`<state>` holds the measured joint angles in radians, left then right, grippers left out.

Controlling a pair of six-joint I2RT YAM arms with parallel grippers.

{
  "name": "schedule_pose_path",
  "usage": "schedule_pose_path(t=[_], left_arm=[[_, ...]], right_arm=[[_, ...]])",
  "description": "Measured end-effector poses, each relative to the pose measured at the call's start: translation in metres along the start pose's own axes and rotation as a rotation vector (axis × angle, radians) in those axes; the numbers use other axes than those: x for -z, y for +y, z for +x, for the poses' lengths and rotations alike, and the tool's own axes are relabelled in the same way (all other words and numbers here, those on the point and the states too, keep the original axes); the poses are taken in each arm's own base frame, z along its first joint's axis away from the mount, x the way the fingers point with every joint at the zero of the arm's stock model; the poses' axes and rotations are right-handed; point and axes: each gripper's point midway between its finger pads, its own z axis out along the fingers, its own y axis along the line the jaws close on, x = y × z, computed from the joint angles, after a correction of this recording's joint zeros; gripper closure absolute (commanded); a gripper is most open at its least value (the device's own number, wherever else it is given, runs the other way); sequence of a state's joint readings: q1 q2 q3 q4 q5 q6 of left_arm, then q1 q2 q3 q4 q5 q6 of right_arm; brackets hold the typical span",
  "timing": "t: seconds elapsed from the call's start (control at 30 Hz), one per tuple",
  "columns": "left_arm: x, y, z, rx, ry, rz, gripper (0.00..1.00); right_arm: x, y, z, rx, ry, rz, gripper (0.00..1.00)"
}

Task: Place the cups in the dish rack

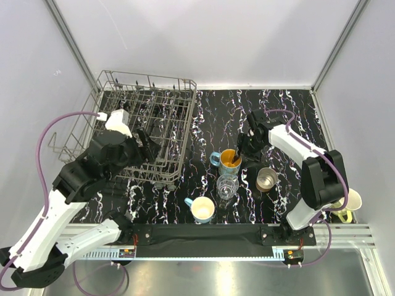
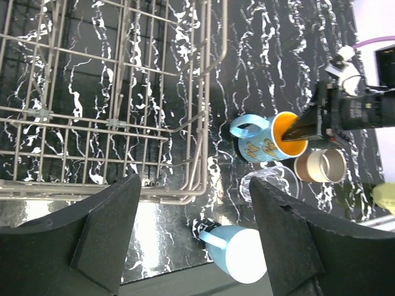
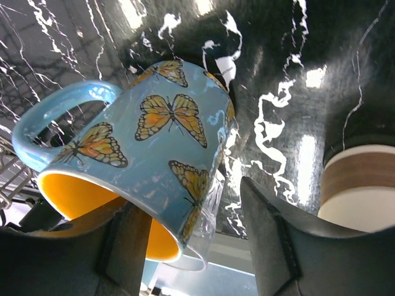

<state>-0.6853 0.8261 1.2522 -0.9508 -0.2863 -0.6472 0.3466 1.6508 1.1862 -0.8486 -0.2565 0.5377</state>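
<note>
Nearest the arm bases, the light-blue mug stands upright on the black marbled table. The glass tumbler is just behind it, and the metal cup is to the right. Next back stands the teal mug. The right gripper straddles its wall, 1 finger inside and the other outside and apart from it, jaws partly open, clamping nothing. To the left, the left gripper hangs wide open and empty over the dish rack's near edge.
</note>
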Motion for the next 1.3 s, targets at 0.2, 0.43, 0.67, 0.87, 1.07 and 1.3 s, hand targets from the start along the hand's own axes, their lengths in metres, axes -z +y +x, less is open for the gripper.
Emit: schedule_pose_path(t=[0.2, 0.43, 0.67, 0.87, 1.07, 1.3], left_arm=[[0.007, -0.004, -0.004, 0.015, -0.015, 0.028, 0.16], [0.017, -0.007, -0.011, 0.068, -0.050, 0.057, 0.18], [0.037, -0.021, -0.031, 0.124, -0.078, 0.106, 0.19], [0.045, -0.031, -0.033, 0.194, -0.057, 0.145, 0.19], [0.047, -0.049, -0.031, 0.251, 0.008, 0.194, 0.18], [0.029, -0.094, -0.040, 0.243, 0.129, 0.269, 0.15]], right_arm=[[-0.002, 0.007, -0.005, 0.014, -0.025, -0.025, 0.46], [-0.005, 0.012, -0.009, 0.014, -0.031, -0.048, 0.62], [-0.010, 0.013, -0.009, -0.006, -0.002, -0.043, 0.83], [-0.011, 0.015, -0.021, 0.011, -0.023, -0.026, 1.00], [0.006, 0.023, -0.040, 0.070, -0.092, -0.020, 1.00], [0.077, 0.054, -0.047, 0.212, -0.253, -0.154, 1.00]])
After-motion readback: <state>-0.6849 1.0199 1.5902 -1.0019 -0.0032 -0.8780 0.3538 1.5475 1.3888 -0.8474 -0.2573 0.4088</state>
